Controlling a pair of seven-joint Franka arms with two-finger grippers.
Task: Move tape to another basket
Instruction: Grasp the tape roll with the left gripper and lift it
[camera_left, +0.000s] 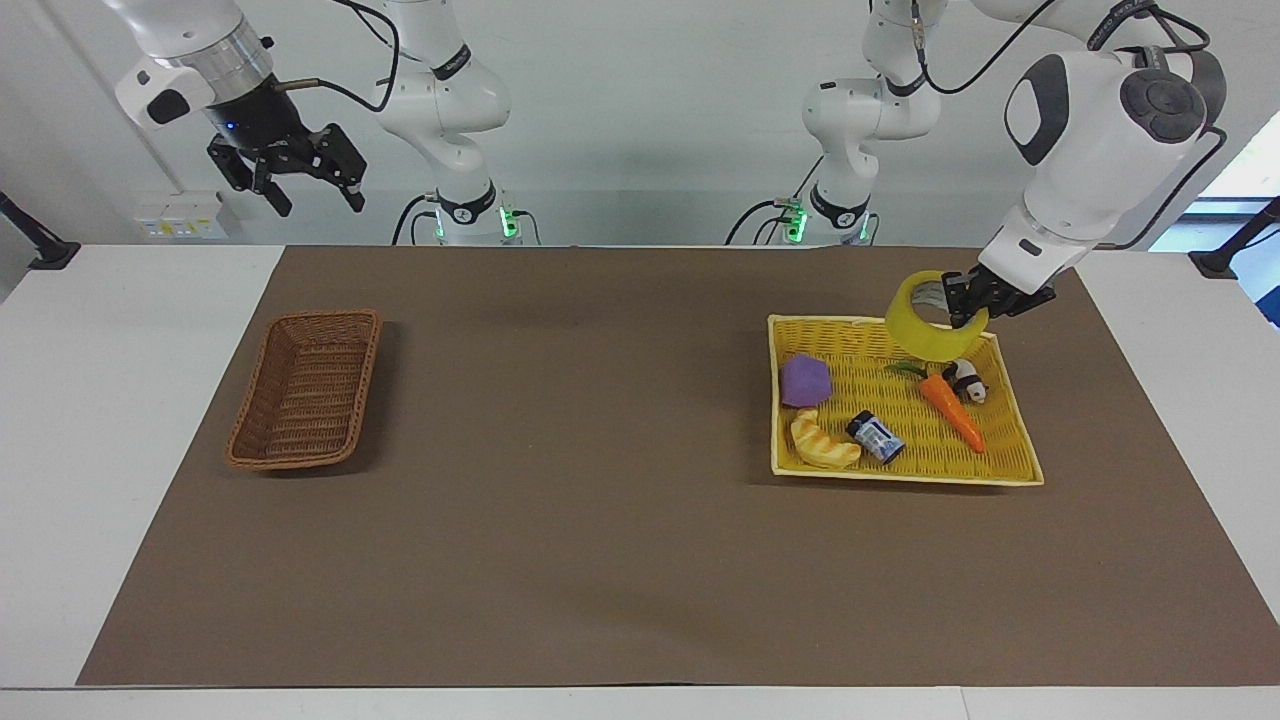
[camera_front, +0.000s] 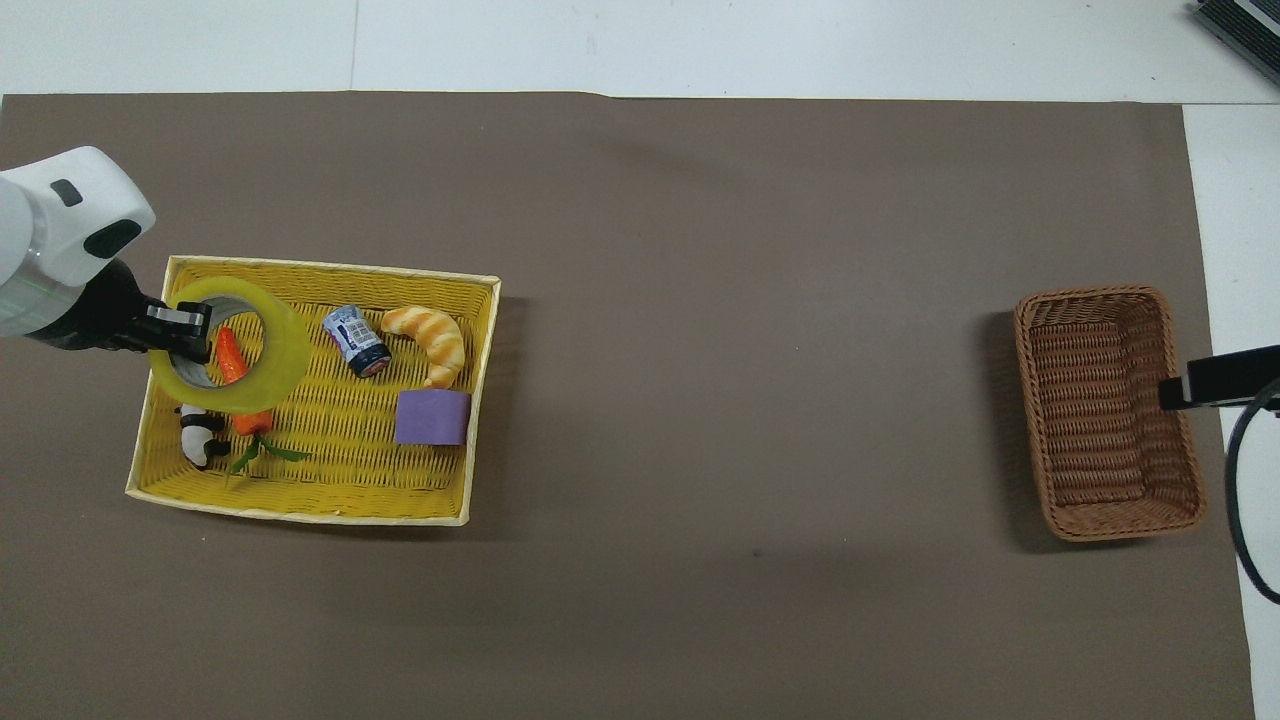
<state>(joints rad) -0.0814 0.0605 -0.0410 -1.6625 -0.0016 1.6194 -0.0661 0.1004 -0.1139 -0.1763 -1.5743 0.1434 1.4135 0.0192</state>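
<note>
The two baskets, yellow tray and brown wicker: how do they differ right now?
The bright yellow woven tray basket is wide and shallow; the dark reddish-brown wicker basket is narrower and deeper. The tray holds a toy carrot, panda figure, purple block, croissant and small can; the brown basket holds nothing. The left gripper holds the yellow tape roll over the tray; the right gripper moves in toward the brown basket. Both are rectangular and woven.
</note>
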